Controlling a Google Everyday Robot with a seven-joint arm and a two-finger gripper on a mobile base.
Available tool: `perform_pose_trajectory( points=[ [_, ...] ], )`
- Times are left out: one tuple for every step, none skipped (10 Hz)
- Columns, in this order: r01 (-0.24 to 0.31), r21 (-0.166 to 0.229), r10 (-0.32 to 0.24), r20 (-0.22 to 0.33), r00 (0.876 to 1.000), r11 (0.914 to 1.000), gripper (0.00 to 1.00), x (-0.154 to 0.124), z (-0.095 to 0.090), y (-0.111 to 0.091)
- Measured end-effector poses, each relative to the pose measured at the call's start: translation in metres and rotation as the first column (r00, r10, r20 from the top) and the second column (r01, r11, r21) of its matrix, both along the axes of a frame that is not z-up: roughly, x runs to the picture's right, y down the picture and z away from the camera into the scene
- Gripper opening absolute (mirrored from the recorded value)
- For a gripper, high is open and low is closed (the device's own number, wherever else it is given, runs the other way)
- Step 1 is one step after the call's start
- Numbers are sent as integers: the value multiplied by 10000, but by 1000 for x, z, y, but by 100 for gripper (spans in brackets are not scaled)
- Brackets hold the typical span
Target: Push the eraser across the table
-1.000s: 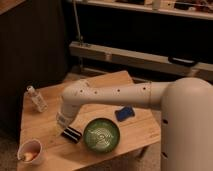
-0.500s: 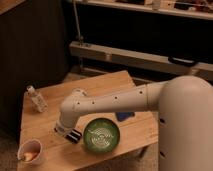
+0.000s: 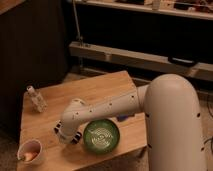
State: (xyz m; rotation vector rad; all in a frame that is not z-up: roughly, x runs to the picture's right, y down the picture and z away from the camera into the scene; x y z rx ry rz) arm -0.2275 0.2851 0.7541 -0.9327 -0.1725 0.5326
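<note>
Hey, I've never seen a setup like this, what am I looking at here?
The big white shape is a robot arm, seen by one camera looking down at a wooden table. Its tool, at the arm's tip, is shut and low over the table, beside a green bowl. I cannot see it holding anything, but I can make out the eraser right under it. Also there: a clear bottle, a white cup and a blue pad behind the arm.
</note>
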Motion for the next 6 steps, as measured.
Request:
perform_pose_trajectory(
  points=[
    [25,-23,-25,-24,10000,10000,0,-2,3,1],
    [35,-32,-35,-115,9999,10000,0,-4,8,-2],
    [59,-36,-59,-163,9998,10000,0,-6,11,-4],
    [83,-31,-83,-190,9998,10000,0,-10,14,-6],
    [46,-27,-47,-313,9995,10000,0,-10,20,-12],
    [42,-39,-43,-407,9992,10000,0,-8,26,-17]
  ],
)
